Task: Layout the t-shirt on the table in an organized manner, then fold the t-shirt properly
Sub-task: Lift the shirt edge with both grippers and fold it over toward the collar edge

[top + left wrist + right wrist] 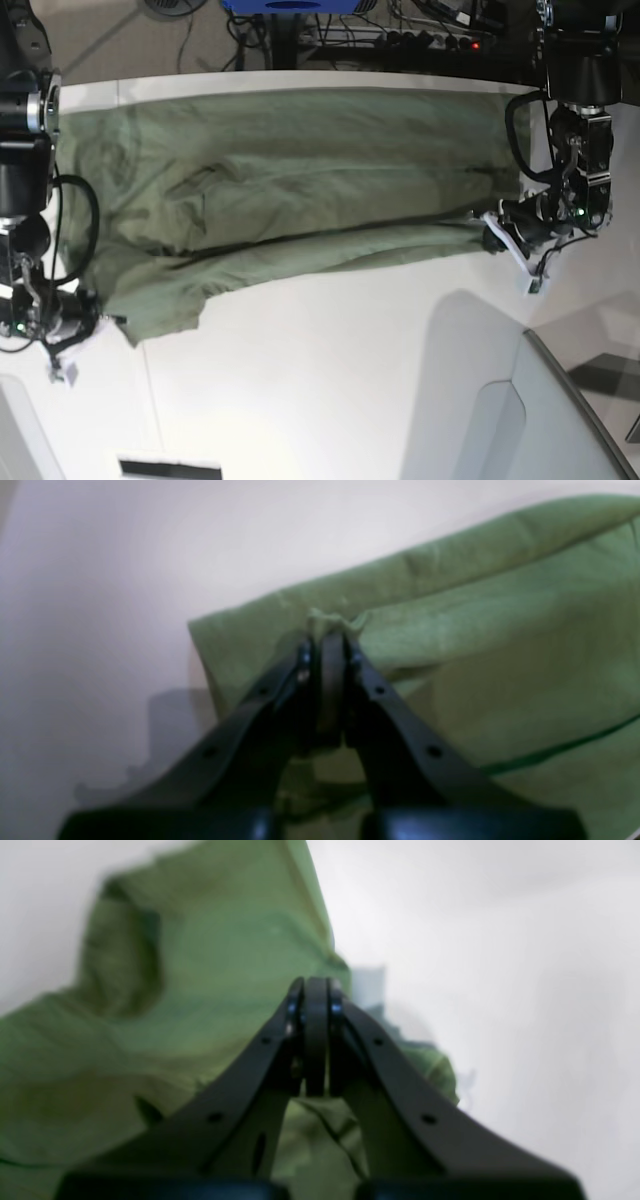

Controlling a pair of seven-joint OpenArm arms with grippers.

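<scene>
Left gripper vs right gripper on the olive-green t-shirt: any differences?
The black left gripper has a bunched nub of the olive-green cotton t-shirt poking past its tips; no cloth shows beyond the black right gripper. In the base view, left sits further back, right nearer. Both are shut at the shirt's opposite ends.

the t-shirt (290, 190) is lying stretched crosswise over the far part of the table (330, 400), reaching its far edge. the left gripper (492, 238) is sitting at the shirt's near corner on the base view's right, the right gripper (105, 322) at its near corner on the left.
</scene>
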